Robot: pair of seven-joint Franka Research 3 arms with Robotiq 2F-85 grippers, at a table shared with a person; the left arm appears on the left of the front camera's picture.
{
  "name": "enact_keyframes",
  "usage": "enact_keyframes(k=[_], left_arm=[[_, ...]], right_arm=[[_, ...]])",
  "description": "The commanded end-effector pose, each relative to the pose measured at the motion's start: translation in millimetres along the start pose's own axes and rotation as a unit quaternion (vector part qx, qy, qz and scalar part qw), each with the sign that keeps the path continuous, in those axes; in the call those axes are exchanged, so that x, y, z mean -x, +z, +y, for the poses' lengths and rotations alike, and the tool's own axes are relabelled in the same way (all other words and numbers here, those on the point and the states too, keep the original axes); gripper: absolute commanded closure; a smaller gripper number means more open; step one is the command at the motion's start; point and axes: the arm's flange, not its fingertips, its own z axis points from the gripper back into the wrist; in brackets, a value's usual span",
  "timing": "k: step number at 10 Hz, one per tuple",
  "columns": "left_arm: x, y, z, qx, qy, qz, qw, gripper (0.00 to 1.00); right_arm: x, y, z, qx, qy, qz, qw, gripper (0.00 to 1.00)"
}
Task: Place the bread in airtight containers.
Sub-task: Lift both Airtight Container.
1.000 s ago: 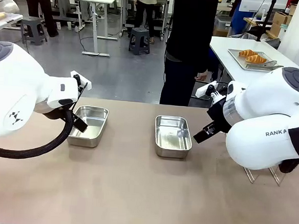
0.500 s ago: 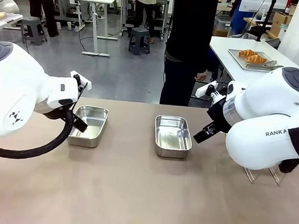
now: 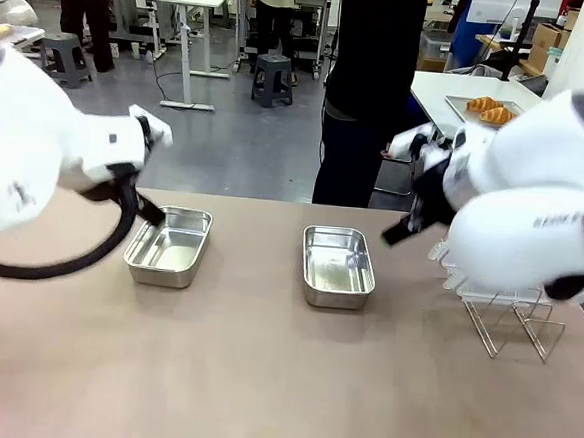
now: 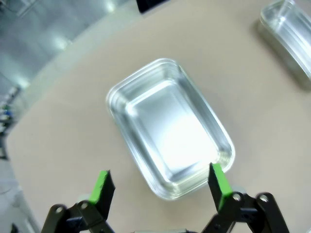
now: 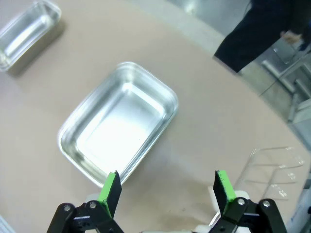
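Two empty steel containers lie on the tan table, one at the left (image 3: 170, 246) and one in the middle (image 3: 337, 265). My left gripper (image 4: 160, 182) hangs open above the near end of the left container (image 4: 167, 126), holding nothing. Likewise open and holding nothing, my right gripper (image 5: 167, 184) hovers to the right of the middle container (image 5: 119, 126). The bread, two golden croissants (image 3: 492, 111), lies on a metal tray on another table at the back right, far from both grippers.
A wire rack (image 3: 511, 317) with clear plastic pieces stands on the table at the right, below my right arm. A person in dark clothes (image 3: 366, 94) stands at the far edge behind the middle container. Open tabletop runs along the front.
Both arms have lifted up and away from the table, blurring as they move. The wire rack at the right now shows more fully. The containers have not moved.
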Motion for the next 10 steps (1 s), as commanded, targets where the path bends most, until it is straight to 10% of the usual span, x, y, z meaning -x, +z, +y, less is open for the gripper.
enact_keyframes(k=[1,6,10], left_arm=[[-40,61,49,0.044,-0.01,-0.002,0.999,0.0],[13,164,187,0.201,-0.121,-0.091,0.968,0.0],[119,163,250,0.213,-0.091,-0.141,0.963,0.0]], right_arm=[[-38,57,-43,-0.026,-0.015,-0.027,0.999,0.0],[66,162,-193,-0.163,-0.004,-0.19,0.968,0.0],[178,141,-231,-0.209,0.007,-0.25,0.945,0.0]])
